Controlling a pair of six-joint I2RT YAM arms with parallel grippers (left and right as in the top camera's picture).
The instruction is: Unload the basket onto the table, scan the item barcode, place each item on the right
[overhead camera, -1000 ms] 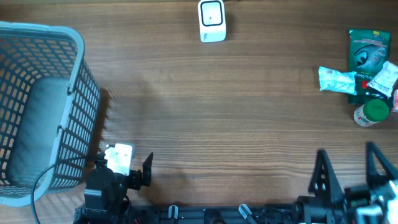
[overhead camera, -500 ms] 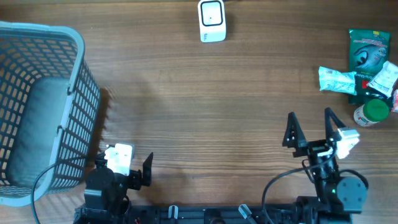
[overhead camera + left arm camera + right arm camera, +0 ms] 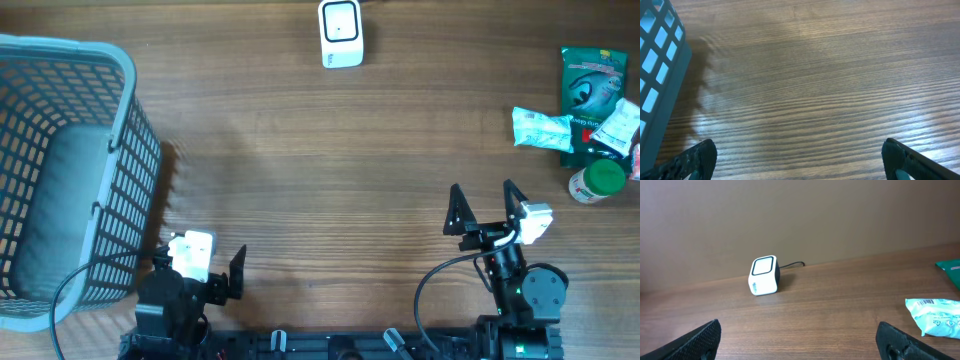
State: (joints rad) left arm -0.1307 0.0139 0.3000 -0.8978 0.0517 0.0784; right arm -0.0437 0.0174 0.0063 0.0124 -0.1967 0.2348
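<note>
A white box scanner (image 3: 341, 33) stands at the table's far edge; the right wrist view shows it (image 3: 764, 275) ahead and left of centre. The items lie in a cluster at the far right: a green pouch (image 3: 590, 85), a pale teal packet (image 3: 541, 129) with a barcode on it (image 3: 935, 315), a white packet (image 3: 615, 125) and a green-lidded bottle (image 3: 598, 183). My right gripper (image 3: 484, 195) (image 3: 801, 337) is open and empty, left of that cluster and well short of it. My left gripper (image 3: 198, 262) (image 3: 800, 157) is open over bare wood near the front edge.
A large grey-blue mesh basket (image 3: 60, 180) fills the left side, and its corner (image 3: 660, 65) shows beside my left gripper. The scanner's cable runs off the far edge. A brown wall rises behind the table in the right wrist view.
My right arm has swung down and left from the front right corner out over the table, jaws still wide. The left arm has not moved.
</note>
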